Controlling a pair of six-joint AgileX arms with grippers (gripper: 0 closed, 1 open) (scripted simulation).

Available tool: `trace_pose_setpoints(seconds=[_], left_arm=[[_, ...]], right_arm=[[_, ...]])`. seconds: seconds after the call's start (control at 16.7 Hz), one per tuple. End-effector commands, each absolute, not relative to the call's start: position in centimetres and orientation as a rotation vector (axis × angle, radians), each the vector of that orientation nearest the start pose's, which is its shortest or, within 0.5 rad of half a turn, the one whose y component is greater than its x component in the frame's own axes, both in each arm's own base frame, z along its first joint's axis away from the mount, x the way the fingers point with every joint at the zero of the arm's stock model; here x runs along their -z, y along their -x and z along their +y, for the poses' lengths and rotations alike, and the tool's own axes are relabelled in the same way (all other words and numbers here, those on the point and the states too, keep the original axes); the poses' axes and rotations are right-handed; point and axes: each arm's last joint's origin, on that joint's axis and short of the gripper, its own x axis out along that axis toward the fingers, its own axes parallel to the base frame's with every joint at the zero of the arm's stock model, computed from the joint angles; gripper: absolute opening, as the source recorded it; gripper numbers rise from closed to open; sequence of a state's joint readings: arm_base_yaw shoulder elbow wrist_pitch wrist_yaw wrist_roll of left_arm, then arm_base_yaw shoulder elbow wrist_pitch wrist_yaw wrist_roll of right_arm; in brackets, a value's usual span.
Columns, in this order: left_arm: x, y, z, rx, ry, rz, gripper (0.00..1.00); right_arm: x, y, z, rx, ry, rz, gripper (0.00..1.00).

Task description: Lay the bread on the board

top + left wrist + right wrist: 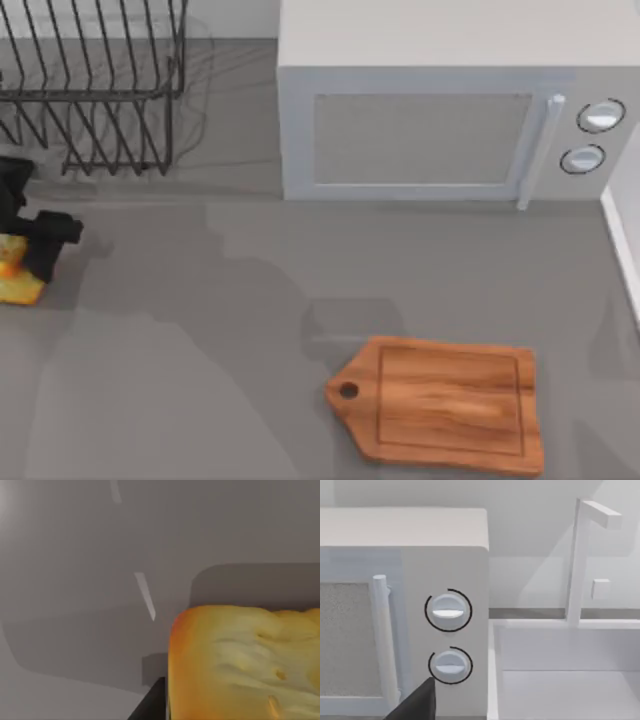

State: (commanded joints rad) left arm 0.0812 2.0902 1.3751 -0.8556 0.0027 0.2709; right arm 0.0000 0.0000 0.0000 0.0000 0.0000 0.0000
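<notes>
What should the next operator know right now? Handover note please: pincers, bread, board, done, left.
Left pincer: at the table's far left edge, at the bread; the left wrist view has the loaf right up close. I can't tell if it is gripped.
Right pincer: one dark finger tip shows in its wrist view, facing the microwave dials, beside a white sink. Idle.
Board: flat at the table's front right, nothing on it.
Dish rack: back left.
Done: left arm has reached the bread.
Left: secure the grasp, lift, carry right to the board, set it down.
</notes>
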Motion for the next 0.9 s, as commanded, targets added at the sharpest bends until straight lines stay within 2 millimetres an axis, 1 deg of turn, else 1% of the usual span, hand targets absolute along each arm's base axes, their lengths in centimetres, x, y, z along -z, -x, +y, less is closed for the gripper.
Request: trace_pose_setpoints(seconds=[0.36, 0.42, 0.9], left_arm=[[-11.45, -37.96, 3.39, 0.143, -0.142, 1.566, 0.02], [-11.45, -37.96, 3.39, 0.143, -0.142, 1.566, 0.00], [-11.54, -37.98, 3.29, 0.146, -0.144, 1.563, 0.00]], right_arm=[[-16.00, -10.57, -0.12, 0.000, 0.000, 0.000, 1.00], [-16.00, -10.57, -0.12, 0.000, 0.000, 0.000, 1.00], [-16.00, -10.57, -0.12, 0.000, 0.000, 0.000, 1.00]])
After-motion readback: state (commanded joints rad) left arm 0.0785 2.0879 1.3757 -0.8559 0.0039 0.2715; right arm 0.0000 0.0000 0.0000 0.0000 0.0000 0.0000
